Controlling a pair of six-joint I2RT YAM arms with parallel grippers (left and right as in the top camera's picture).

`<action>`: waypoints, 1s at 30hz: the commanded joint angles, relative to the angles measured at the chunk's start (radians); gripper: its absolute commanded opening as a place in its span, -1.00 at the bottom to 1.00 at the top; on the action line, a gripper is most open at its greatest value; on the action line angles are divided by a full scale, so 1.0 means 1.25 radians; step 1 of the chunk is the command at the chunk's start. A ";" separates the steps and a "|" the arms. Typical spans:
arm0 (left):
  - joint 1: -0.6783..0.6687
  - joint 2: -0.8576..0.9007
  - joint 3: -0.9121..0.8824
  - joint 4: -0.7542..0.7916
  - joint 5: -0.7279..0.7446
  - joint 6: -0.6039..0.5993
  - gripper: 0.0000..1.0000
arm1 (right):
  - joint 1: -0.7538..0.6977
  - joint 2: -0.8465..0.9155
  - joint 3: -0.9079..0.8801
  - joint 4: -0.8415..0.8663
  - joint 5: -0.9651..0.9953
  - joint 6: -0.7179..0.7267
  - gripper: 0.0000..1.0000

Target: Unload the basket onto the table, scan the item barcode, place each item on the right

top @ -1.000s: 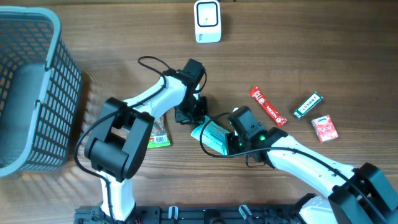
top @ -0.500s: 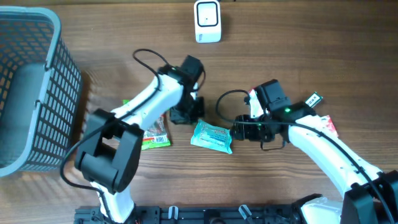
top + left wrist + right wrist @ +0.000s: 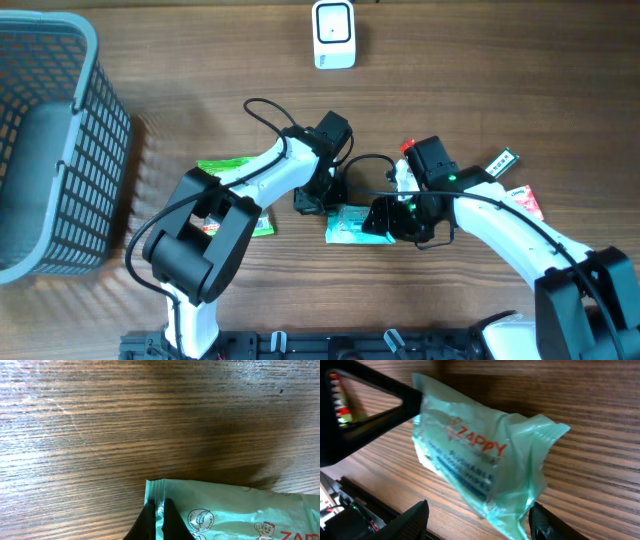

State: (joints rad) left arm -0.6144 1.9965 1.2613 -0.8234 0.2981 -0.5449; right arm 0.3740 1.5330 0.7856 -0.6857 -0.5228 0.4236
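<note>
wood-grain bench (image 3: 500,60). grey mesh basket (image 3: 40,140) stood at left edge; white scanner (image 3: 333,35) at far edge. green packet (image 3: 222,168) lay left of centre. mint packet (image 3: 345,225) at centre, flat or raised unclear. right side: dark-green bar (image 3: 499,160), red packet (image 3: 528,203), near each other.

Setting: a mock shop checkout, staged on a wood-grain tabletop (image 3: 520,60). Evidence: grey plastic shopping basket (image 3: 100,170) at one side. White barcode scanner (image 3: 333,34) at the far edge. Sealed retail goods lie loose: mint-green packet (image 3: 343,225), red packet (image 3: 524,204), green-and-white bar (image 3: 497,160), green sachet (image 3: 222,168).
</note>
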 commanded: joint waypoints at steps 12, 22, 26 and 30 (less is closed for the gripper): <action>-0.005 0.049 -0.015 -0.002 -0.015 -0.010 -0.88 | -0.010 0.017 -0.092 0.209 -0.071 0.085 -0.42; -0.005 0.049 -0.015 -0.002 -0.016 -0.010 -0.88 | -0.054 0.017 -0.090 0.241 -0.049 0.085 0.01; -0.005 0.049 -0.015 0.001 -0.016 -0.010 -0.88 | -0.054 0.017 -0.090 0.248 -0.043 0.085 -0.22; -0.005 0.039 -0.015 -0.009 -0.015 -0.006 -0.92 | -0.054 0.016 -0.090 0.248 -0.045 0.079 -0.91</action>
State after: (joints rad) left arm -0.6132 1.9984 1.2633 -0.8280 0.3042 -0.5552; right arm 0.3058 1.5391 0.6617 -0.3809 -0.5800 0.5308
